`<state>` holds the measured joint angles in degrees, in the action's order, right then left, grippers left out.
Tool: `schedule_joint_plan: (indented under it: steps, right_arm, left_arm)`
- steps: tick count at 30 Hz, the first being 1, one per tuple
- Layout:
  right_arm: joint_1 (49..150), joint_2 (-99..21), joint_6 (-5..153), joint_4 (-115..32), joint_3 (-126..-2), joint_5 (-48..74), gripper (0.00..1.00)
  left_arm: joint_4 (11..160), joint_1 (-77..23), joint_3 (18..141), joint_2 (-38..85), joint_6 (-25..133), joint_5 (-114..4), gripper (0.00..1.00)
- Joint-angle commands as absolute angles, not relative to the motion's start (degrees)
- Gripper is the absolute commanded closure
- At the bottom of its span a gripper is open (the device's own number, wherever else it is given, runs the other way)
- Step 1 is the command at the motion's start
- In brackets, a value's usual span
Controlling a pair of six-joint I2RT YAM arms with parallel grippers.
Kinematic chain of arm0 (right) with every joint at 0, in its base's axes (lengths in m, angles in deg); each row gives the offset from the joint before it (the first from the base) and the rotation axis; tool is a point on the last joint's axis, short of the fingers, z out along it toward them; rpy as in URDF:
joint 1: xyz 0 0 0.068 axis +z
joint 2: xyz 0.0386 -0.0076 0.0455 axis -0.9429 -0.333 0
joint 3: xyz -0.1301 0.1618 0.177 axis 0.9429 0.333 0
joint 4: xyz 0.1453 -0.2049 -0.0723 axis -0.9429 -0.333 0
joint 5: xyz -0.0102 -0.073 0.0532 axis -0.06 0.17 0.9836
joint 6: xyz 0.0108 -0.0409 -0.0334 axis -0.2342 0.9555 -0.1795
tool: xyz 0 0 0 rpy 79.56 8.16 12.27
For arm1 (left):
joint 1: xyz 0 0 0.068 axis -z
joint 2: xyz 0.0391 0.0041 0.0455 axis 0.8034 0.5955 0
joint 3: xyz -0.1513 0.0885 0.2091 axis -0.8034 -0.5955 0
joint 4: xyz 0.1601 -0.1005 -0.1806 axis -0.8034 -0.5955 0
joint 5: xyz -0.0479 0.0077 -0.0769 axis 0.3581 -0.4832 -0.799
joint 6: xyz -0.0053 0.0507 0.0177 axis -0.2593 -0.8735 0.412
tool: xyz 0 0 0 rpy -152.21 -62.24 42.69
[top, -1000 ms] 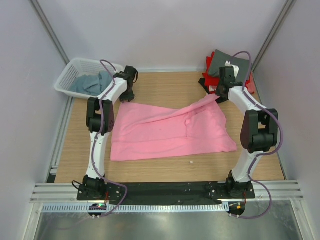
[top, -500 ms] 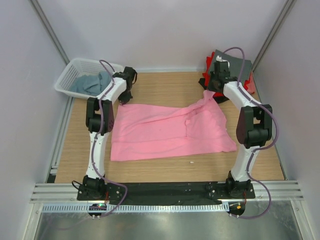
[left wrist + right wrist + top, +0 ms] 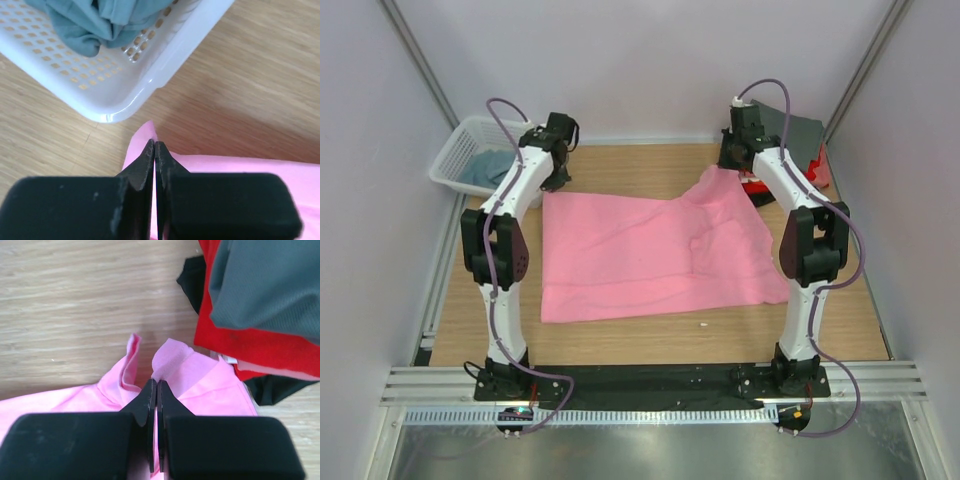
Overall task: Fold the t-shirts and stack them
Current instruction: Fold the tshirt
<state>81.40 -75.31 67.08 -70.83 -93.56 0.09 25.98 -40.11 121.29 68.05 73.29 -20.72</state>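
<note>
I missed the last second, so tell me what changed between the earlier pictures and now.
The left gripper closed on the far left corner of the pink shirt and pulled it back toward the basket. The right gripper, already shut on the far right corner, pulled that back too, so the far edge straightened. The basket, the blue-grey shirt in it, the folded stack and the shirt's near edge stayed put.

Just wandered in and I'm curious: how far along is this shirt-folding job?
Done: a grey shirt and a red shirt lie stacked in the far right corner. In hand: the left tool and right tool are each shut on a far corner of the pink shirt, which lies spread out, unfolded. Left: fold and stack it, then the grey-blue shirt in the white basket.
</note>
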Motion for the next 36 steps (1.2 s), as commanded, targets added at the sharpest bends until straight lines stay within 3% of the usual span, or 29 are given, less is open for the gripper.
schedule_joint_plan:
  steps: [1,9,36]
  right_arm:
    - [81.5,-74.5,67.8,-73.7,-96.4,-2.1,0.99]
    - [81.6,-70.2,68.0,-75.8,-93.2,-3.2,0.99]
    - [82.2,-38.4,65.0,-73.9,-56.4,-8.7,0.99]
  left_arm:
    - [25.4,-41.6,118.0,65.9,72.3,-19.3,1.00]
    - [27.0,-41.9,112.8,63.0,70.7,-23.0,1.00]
    - [33.4,-41.2,88.6,45.5,69.8,-28.0,1.00]
